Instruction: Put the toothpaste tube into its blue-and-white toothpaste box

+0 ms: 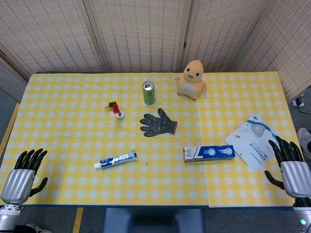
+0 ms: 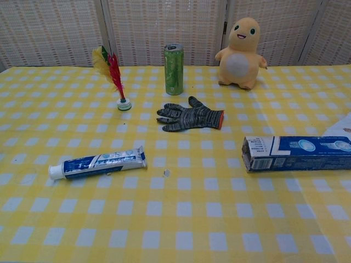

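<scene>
- A counter point(image 1: 63, 111) covered in a yellow-and-white checked cloth fills most of the head view, with woven screen panels behind it.
- The toothpaste tube point(image 1: 115, 159) lies flat at lower centre-left of the head view, white cap pointing left. Nothing touches it.
- The blue-and-white toothpaste box point(image 1: 209, 153) lies flat at lower centre-right, well apart from the tube. In the chest view its near left end point(image 2: 259, 154) faces the tube.
- The left hand point(image 1: 23, 175) sits at the lower left corner of the head view, over the counter's near left corner, fingers point(image 1: 32, 158) spread and pointing up, holding nothing.
- The right hand point(image 1: 292, 171) sits at the lower right corner, fingers likewise spread and empty.
- A white packet point(image 1: 251, 141) with blue print lies just right of the box.
- A dark knitted glove point(image 1: 158, 123) lies at centre.
- A green drink can point(image 1: 148, 92) stands upright above the glove.
- A small feathered shuttlecock point(image 1: 116, 109) stands left of the glove.
- A yellow plush toy point(image 1: 191, 79) sits at upper centre-right.
</scene>
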